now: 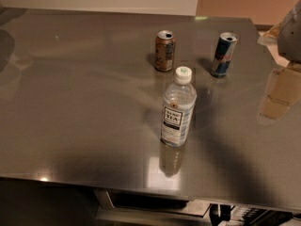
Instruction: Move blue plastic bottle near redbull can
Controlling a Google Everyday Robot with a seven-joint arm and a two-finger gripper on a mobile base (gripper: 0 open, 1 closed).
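Gripper (292,32), fully open, is hovering at the right edge; grasping the blue plastic bottle (178,108) mid-body should be keeping it upright toward the redbull can (223,54).

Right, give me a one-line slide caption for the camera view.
Blue plastic bottle stands in front of the brown can and redbull can on a grey table; gripper at the right edge.
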